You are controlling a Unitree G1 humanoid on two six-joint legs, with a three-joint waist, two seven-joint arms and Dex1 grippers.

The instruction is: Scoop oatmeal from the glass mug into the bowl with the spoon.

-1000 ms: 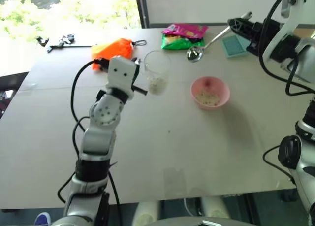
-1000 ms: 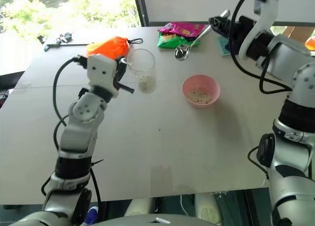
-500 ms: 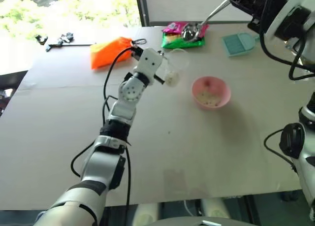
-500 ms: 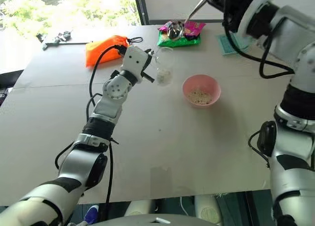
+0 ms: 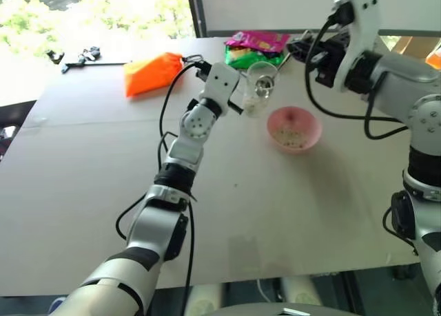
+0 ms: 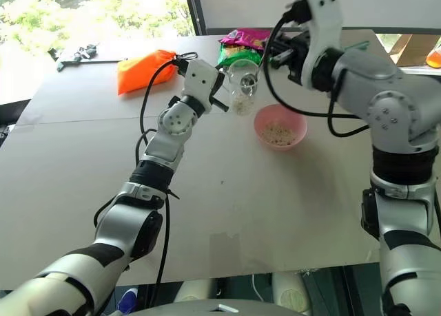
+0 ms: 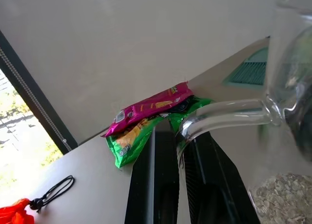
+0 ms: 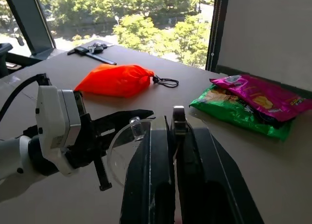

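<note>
1. One layer of oatmeal (image 7: 282, 197), pale flakes, at the bottom of the glass mug (image 5: 261, 87); more flakes scattered inside the bowl (image 5: 294, 128).
2. Glass mug held up off the table (image 5: 83, 192), tilted a little, just beside the pink bowl and on its window side.
3. Left gripper (image 7: 178, 151) clamped shut on the mug's clear side handle, as seen in the left wrist view, with black fingers (image 7: 146, 185) pressed together under the handle's curve.
4. Spoon (image 6: 250, 86) with its oval end dipped into the mouth of the mug, thin handle running up and back toward the right arm.
5. Right gripper (image 8: 170, 124) closed tight on the spoon's handle, fingers (image 8: 195, 185) side by side with no gap; spoon end itself hard to make out from the wrist, possibly hidden past the fingertips.
6. Bowl resting on the table, apart from both grippers, below and to the right of the mug.
7. Behind the mug, lying flat near the table's far edge: green snack bag (image 8: 239, 112) with pink snack bag (image 8: 263, 94) partly over it.
8. Further left: orange pouch (image 5: 153, 71) with a black drawstring loop (image 8: 165, 81), well apart from the mug.
9. Near the far left corner by the window: small dark tools (image 5: 86, 56).
</note>
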